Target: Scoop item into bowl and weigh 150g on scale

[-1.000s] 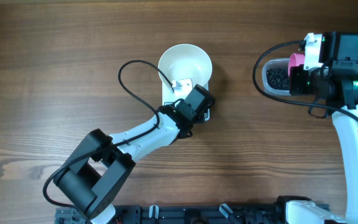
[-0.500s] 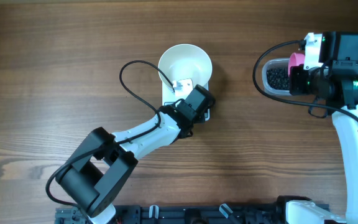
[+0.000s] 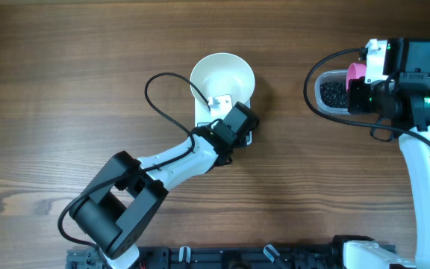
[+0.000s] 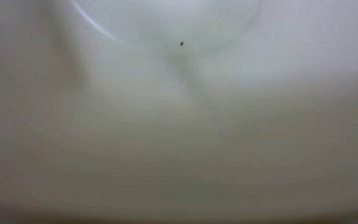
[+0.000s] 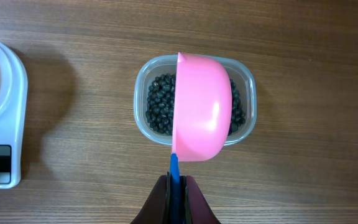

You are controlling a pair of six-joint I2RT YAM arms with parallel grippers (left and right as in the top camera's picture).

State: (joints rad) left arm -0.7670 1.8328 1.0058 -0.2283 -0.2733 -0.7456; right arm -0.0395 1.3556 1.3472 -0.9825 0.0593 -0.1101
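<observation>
We see one white bowl (image 3: 222,75) sitting on one scale (image 5: 8,118), its inside plain white. Our left gripper (image 3: 221,104) is closed at the scale's front button panel. One clear tub (image 5: 248,87) holds the black beans (image 5: 159,107). Our right gripper (image 5: 176,182) is clamped tight on the blue handle (image 5: 174,165) of one pink scoop (image 5: 204,112) over the tub.

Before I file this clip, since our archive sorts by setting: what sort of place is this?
Probably a robot lab bench, not a kitchen: two robot arms over a wooden table, with a scale, white bowl and tub of black beans, pink scoop held in the right tool.
</observation>
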